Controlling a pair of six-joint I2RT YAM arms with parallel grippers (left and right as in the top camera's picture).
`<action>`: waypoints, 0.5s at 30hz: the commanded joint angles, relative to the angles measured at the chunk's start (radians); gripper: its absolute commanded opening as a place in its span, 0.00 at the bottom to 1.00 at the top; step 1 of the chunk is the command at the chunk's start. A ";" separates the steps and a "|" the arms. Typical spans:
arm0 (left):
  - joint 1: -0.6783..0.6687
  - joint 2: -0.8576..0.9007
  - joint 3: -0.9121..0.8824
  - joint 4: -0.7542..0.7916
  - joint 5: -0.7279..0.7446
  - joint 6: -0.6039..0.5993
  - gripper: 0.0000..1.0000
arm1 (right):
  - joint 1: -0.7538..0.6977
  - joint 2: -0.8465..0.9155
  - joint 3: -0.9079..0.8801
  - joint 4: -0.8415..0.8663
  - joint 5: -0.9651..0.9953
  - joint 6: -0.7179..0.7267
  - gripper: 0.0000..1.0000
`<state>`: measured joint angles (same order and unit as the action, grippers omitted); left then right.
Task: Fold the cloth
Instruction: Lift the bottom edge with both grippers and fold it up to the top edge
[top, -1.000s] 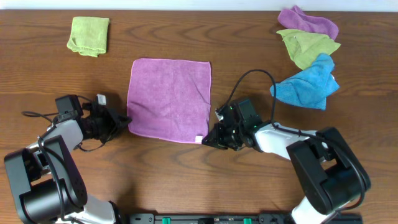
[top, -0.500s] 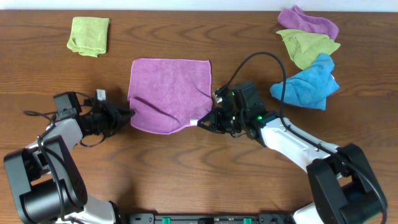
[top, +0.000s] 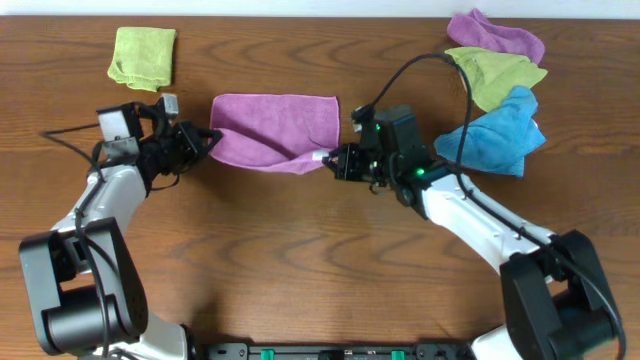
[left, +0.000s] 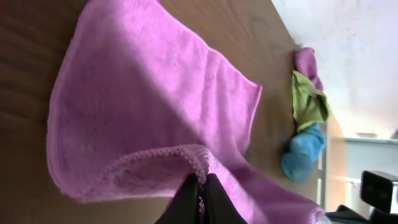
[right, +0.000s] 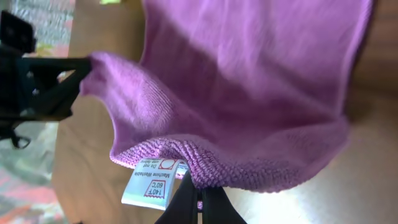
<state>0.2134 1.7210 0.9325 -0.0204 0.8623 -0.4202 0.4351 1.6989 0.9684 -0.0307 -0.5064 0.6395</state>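
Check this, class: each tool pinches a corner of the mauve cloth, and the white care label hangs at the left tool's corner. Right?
One slip: the white care label hangs at the corner held by the right tool, not the left tool, as the right wrist view shows. Each tool does pinch a corner of the mauve cloth.
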 joint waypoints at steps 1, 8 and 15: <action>-0.005 0.013 0.035 0.004 -0.124 -0.015 0.06 | -0.023 0.073 0.062 0.006 0.002 -0.027 0.01; 0.000 0.073 0.062 0.078 -0.163 -0.046 0.06 | -0.027 0.206 0.193 0.012 0.002 -0.027 0.01; 0.000 0.240 0.256 0.084 -0.128 -0.066 0.06 | -0.060 0.279 0.294 0.015 0.001 -0.027 0.01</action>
<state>0.2085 1.9244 1.1126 0.0589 0.7292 -0.4759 0.3985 1.9499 1.2167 -0.0208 -0.5041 0.6327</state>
